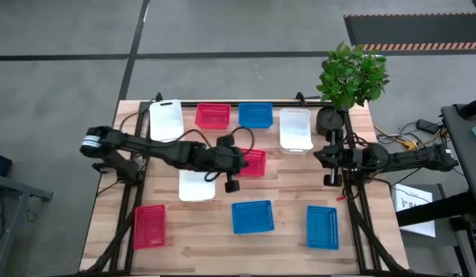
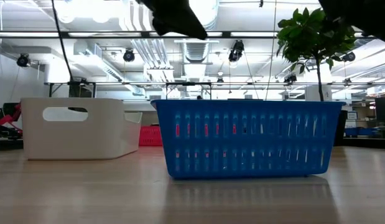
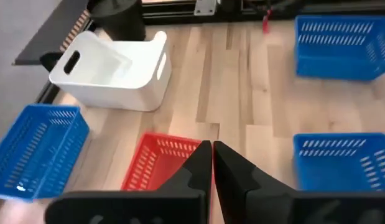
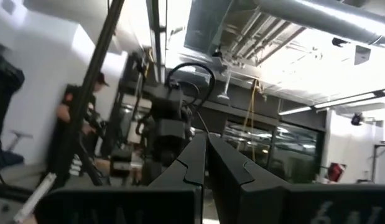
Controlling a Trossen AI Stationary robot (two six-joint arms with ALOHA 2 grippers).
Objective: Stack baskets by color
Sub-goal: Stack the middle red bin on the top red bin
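Hovering over table (image 1: pixel 284 192) centre, left gripper (image 1: pixel 231 185) fingers pressed together, holding nothing, above red basket (image 1: pixel 251 161). Right gripper (image 1: pixel 327 180) also closed, empty, near right edge beside black pot (image 1: pixel 330 121).

Baskets: rectangular plastic, red and blue ones shallow with perforated mesh walls, white ones deeper with solid walls. Far edge row: white (image 1: pixel 166 119), red (image 1: pixel 213 116), blue (image 1: pixel 255 115), white (image 1: pixel 295 128). Mid-table: another white (image 1: pixel 195 186). Near edge: red (image 1: pixel 149 226), blue (image 1: pixel 252 216), blue (image 1: pixel 322 227). None stacked.
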